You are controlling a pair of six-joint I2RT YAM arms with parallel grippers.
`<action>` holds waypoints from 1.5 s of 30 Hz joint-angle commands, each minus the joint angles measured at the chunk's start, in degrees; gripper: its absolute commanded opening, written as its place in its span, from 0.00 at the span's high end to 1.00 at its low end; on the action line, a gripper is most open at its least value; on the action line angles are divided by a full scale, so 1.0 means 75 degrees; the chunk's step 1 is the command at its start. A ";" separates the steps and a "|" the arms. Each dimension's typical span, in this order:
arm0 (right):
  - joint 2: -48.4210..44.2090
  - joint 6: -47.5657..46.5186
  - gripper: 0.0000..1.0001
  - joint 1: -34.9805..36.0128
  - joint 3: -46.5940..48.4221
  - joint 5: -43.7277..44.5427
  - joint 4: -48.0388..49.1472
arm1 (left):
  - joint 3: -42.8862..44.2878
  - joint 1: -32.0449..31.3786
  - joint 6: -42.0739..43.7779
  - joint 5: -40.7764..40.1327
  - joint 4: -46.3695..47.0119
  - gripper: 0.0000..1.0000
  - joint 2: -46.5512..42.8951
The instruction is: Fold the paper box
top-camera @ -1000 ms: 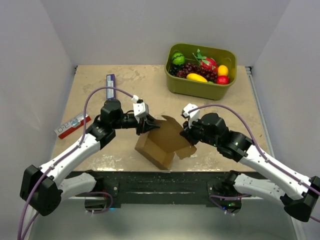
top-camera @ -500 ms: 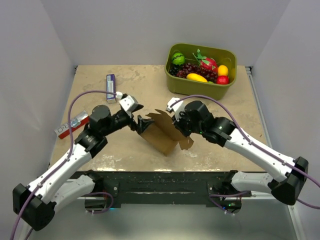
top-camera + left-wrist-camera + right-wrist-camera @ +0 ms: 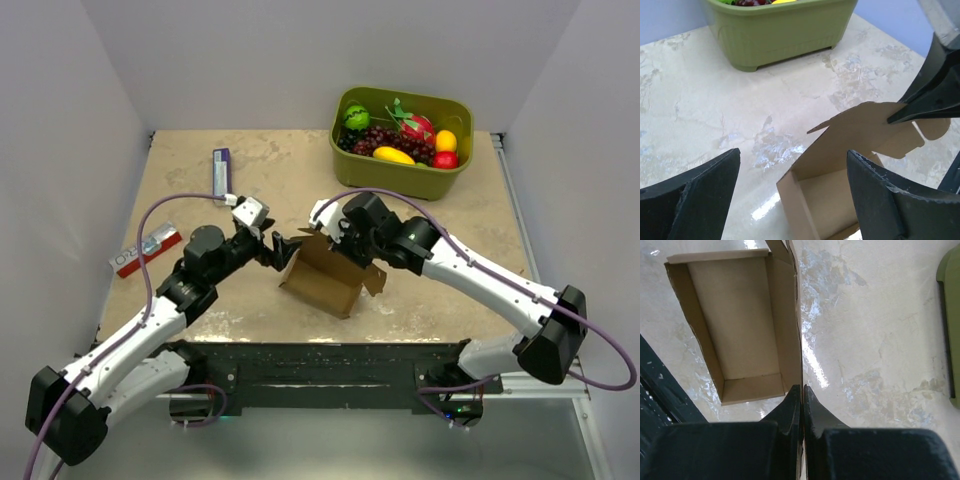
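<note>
- On the table's (image 3: 250,160) near half, seen from above, the paper box (image 3: 325,288) sits mouth up between both arms. The left gripper (image 3: 282,247) hangs just beside its left end, fingers spread and grasping nothing. The right gripper (image 3: 335,243) pinches a raised flap. A green bin (image 3: 395,178) of fruit stands far right. A purple box (image 3: 222,172) and a red-and-white box (image 3: 147,250) lie at left.
- At the left wrist, both fingers (image 3: 700,195) stand wide apart, with the box's hollow (image 3: 822,197) beyond them, untouched. Dark tips (image 3: 927,97) of the right gripper clamp the curved flap (image 3: 865,130).
- At the right wrist, the fingers (image 3: 792,405) are clenched on the flap's thin edge, with the box's hollow (image 3: 735,320) to its left.
</note>
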 commanded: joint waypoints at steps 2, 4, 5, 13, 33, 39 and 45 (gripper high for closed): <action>0.0144 -0.0417 1.00 0.0051 0.0579 0.0156 -0.0525 | -0.0188 -0.0021 -0.0040 -0.0321 0.0453 0.09 0.0115; 0.0191 -0.0429 1.00 0.0051 0.0614 0.0109 -0.0572 | -0.0247 -0.0021 -0.0063 -0.0217 0.0628 0.09 0.0197; 0.0203 -0.0429 1.00 0.0040 0.0614 0.0109 -0.0572 | -0.0305 -0.0021 -0.0098 -0.0135 0.0710 0.09 0.0291; 0.0144 -0.0394 1.00 0.0063 0.0603 0.0133 -0.0560 | -0.0318 -0.0033 -0.0134 0.0170 0.0910 0.11 0.0737; -0.0031 -0.0347 1.00 0.0110 0.0626 0.0671 -0.0373 | -0.0048 -0.0876 -0.0017 -0.0543 0.0466 0.73 0.1381; -0.0137 -0.0253 1.00 0.0157 0.0580 0.1035 -0.0279 | 0.0245 -0.1474 -0.0262 -0.1388 0.0254 0.80 0.1780; -0.0184 -0.0230 1.00 0.0180 0.0462 0.1105 -0.0197 | 0.0186 -0.1544 -0.0766 -0.1505 0.0594 0.90 0.2131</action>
